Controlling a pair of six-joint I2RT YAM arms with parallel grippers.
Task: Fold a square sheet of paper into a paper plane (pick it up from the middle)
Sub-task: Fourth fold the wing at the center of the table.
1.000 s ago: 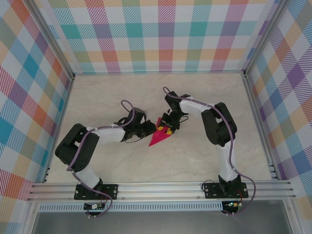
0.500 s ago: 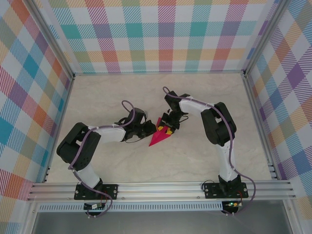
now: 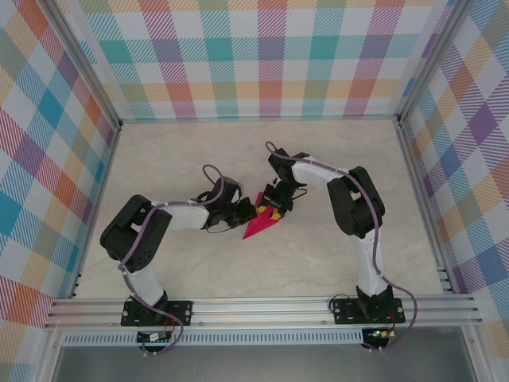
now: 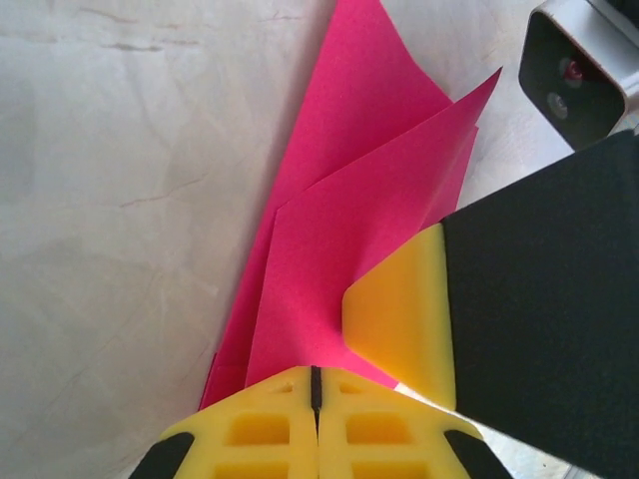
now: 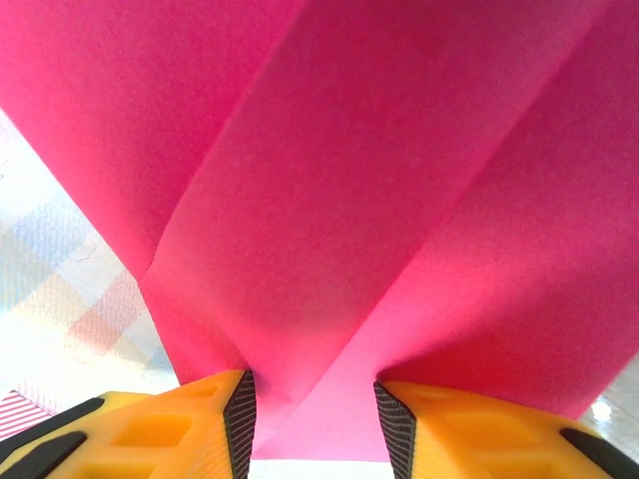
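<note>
From the top external view, the paper plane lies on the pale marbled desk about midway between the two arms. It is a narrow magenta-pink dart whose tip points toward the near left. The left end effector sits at its left edge and the right end effector comes down on its broad far end, the two close together over the paper. Plaid walls surround the desk on three sides. In the left wrist view, the left end effector is clenched, its yellow fingers meeting along a thin dark seam. The upper ply of the paper plane runs straight into the fingertips and appears nipped there, lifted a little off the ply beneath. That lower ply lies flat on the desk and narrows to a point away from the camera. A yellow fingertip of the right end effector touches the raised ply from the right, with a black finger body behind it and a small wrist camera above. In the right wrist view, the right end effector has its yellow fingers standing apart. Creased plies of the paper plane drop into the gap and meet both ribbed pads. I cannot tell whether the pads press the paper or merely flank it. A strip of plaid wall shows at the left.
</note>
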